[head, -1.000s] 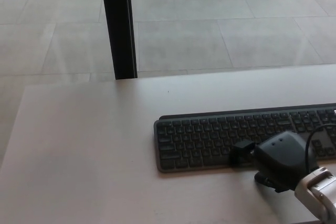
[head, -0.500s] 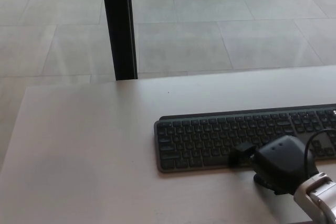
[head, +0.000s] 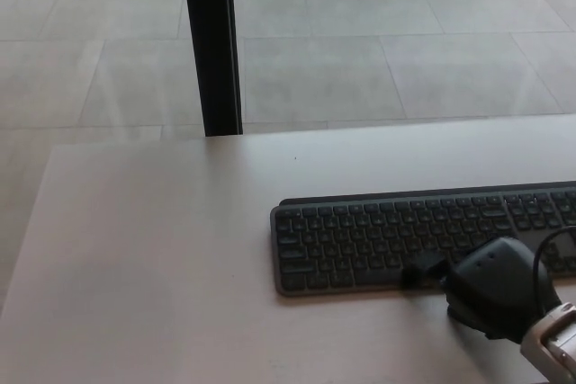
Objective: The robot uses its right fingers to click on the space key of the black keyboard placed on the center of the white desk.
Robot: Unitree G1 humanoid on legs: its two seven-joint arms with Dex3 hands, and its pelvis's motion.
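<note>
A black keyboard (head: 405,236) lies on the white desk (head: 153,258), running off the picture's right edge. My right hand (head: 490,290) sits at the keyboard's near edge, right of its middle. One black finger (head: 421,271) reaches left and rests over the bottom key row, about where the space key lies. The hand's bulk hides that part of the row, so contact with the key cannot be confirmed. My left hand does not show.
A black vertical post (head: 212,42) stands behind the desk's far edge. Grey tiled floor (head: 378,51) lies beyond. The desk's left edge (head: 27,231) slants down the picture's left side.
The whole picture has shifted slightly right, so the camera moved. My right hand has slid a little lower and to the right along the keyboard's near edge.
</note>
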